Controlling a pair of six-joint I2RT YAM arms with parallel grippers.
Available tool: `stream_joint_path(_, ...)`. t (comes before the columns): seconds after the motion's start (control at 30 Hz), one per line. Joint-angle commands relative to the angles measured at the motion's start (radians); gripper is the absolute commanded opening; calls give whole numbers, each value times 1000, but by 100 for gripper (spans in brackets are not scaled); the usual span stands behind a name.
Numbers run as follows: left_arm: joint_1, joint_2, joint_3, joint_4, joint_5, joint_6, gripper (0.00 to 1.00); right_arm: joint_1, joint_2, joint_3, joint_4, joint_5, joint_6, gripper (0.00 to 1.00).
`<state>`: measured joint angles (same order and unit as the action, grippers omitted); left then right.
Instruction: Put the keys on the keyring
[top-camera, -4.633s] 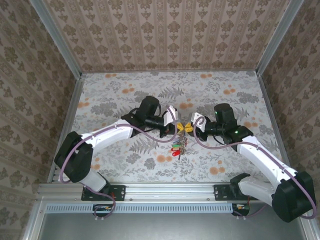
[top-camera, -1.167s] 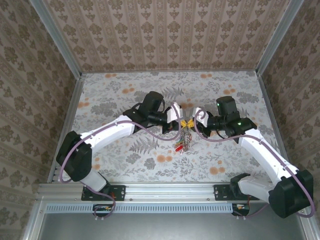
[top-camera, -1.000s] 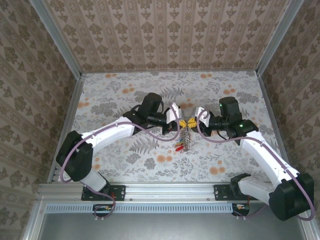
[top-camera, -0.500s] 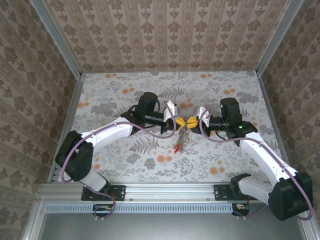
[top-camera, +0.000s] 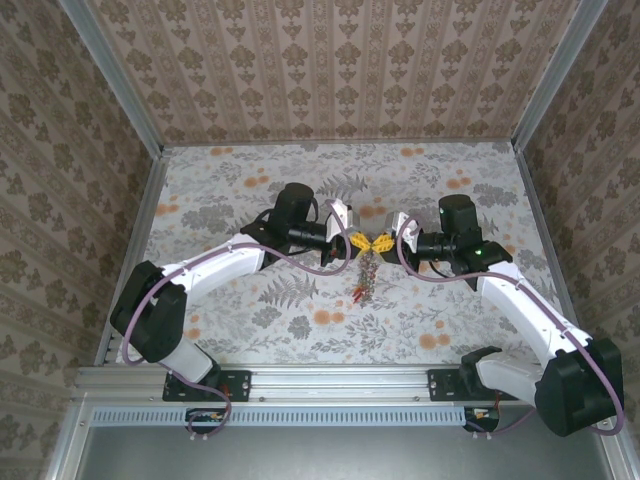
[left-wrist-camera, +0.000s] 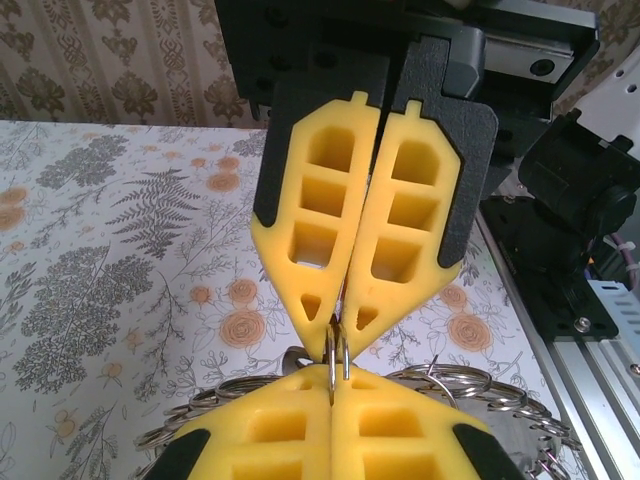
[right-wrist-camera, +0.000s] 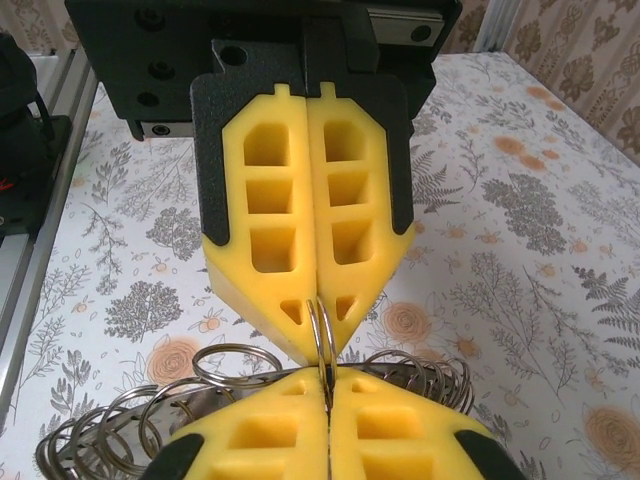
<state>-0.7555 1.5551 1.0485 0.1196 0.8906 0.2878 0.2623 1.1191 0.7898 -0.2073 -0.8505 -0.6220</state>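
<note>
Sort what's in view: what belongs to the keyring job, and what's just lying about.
For the job:
- keyring, pinched at its wire by both shut grippers
- left gripper
- right gripper
- keys with coloured tags, hanging below

Just surroundings:
- floral table cover
- patterned walls
- aluminium rail

You have a desk (top-camera: 240, 320) covered in a pale floral sheet, printed with grey ferns and orange blossoms. Upright panels of brown damask-patterned wallpaper (top-camera: 340, 70) close it in on the left, far and right sides. Silver metal posts (top-camera: 112, 75) run along the corners where those panels meet. A silver aluminium rail (top-camera: 330, 381) spans your near edge, with a slotted grey strip (top-camera: 330, 414) just below it.
</note>
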Motion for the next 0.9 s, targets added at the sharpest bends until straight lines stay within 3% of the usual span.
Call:
stream_joint_path(0.0, -3, -37, 8, 18, 38, -2, 4, -5, -8, 16, -18, 0, -8, 3)
stream_joint_path(0.13, -10, -33, 36, -93, -79, 42, 13, 3, -9, 65, -111, 42, -43, 0)
stream_joint_path(0.33, -24, -23, 87, -219, -163, 125, 16, 45, -8, 122, -230, 130, -111, 0)
stream_joint_path(0.67, -44, -8, 128, -240, -150, 154, 22, 65, -6, 152, -242, 117, -125, 0)
stream_joint_path(0.87, -48, 2, 143, -265, -135, 167, 21, 67, -30, 132, -197, 85, -117, 0)
